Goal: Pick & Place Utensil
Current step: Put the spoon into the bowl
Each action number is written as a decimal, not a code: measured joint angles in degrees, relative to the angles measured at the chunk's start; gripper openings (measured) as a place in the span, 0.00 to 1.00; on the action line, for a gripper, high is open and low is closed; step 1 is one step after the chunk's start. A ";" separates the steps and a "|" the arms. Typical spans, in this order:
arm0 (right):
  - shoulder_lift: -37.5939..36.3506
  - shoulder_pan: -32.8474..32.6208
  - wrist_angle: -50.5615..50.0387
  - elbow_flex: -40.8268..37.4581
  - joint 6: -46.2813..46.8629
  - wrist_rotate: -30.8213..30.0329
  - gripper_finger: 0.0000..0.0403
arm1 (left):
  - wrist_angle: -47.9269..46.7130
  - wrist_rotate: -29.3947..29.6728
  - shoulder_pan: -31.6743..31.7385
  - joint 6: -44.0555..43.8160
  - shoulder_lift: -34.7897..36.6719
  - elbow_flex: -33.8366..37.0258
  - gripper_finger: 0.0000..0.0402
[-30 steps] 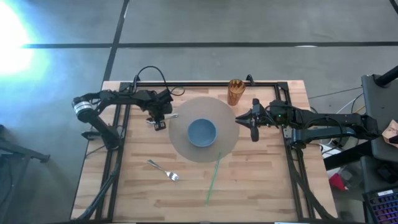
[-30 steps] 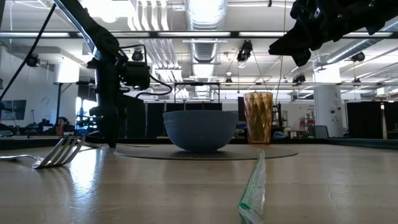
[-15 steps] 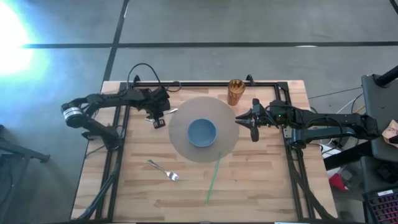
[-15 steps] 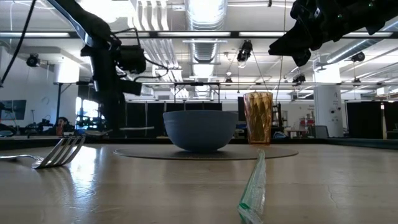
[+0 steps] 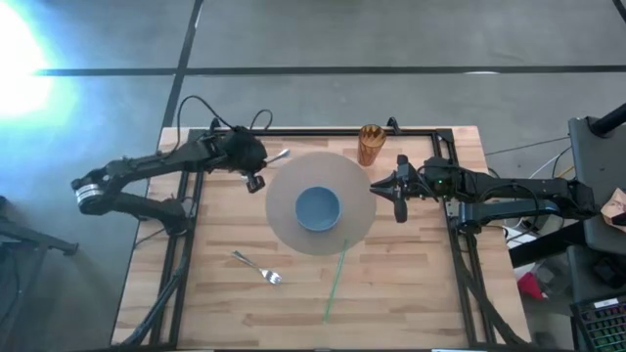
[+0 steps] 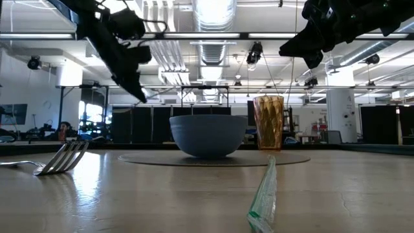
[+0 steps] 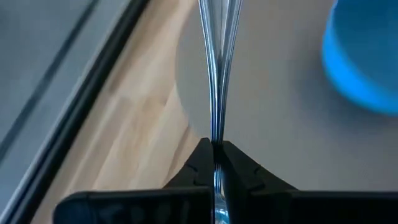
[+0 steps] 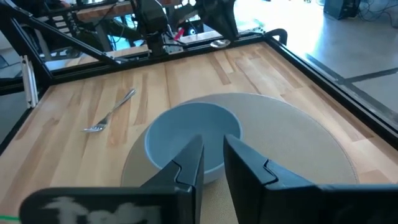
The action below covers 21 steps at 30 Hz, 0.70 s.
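Steel, thin and shiny, is what is pinched between the fingers of the left gripper (image 7: 214,163): a slim utensil handle (image 7: 217,74), seen in the left wrist view as a narrow polished shaft running straight out from the clamped tips. From above, the rounded end of this utensil (image 5: 279,154) is seen poking out beyond the left gripper (image 5: 252,164), above the far-left edge of a round grey mat (image 5: 354,191). It is a spoon.

On the mat a smooth blue bowl (image 5: 318,207) is centred. A ribbed amber tumbler (image 5: 370,144) stands upright just beyond the mat's far edge. A metal fork (image 5: 257,266) lies flat on the pale planked wooden table (image 5: 411,284), nearer the front, and a long thin green straw (image 5: 335,282) lies diagonally from the mat's front edge.

The right gripper (image 5: 394,188) is held over the mat's right edge, and its dark fingers (image 8: 186,163) are seen slightly parted, gripping nothing.

Height is shown only by the low view: the left gripper (image 6: 132,77) is raised well above the table, higher than the bowl's rim (image 6: 208,118), and the right arm's gripper (image 6: 304,48) hangs higher still. The fork's tines (image 6: 63,157) are seen there curving up off the wood.
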<state>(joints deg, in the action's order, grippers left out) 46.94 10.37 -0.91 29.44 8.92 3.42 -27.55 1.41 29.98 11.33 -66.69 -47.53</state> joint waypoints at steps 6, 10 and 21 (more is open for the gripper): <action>0.00 0.00 1.43 -0.01 -0.14 0.02 0.16 | 8.42 0.00 -3.97 -1.34 1.44 0.00 0.01; 0.00 -0.01 2.53 -0.02 -0.52 0.02 0.18 | 13.81 0.41 -6.57 -1.33 1.20 0.00 0.01; -0.04 -0.02 3.30 -0.53 -0.97 0.08 0.21 | 23.92 6.62 -14.37 -2.45 0.96 0.00 0.02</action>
<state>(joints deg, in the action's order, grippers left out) 46.89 10.35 2.39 28.91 7.95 3.50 -3.63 8.03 15.62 8.88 -65.73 -47.53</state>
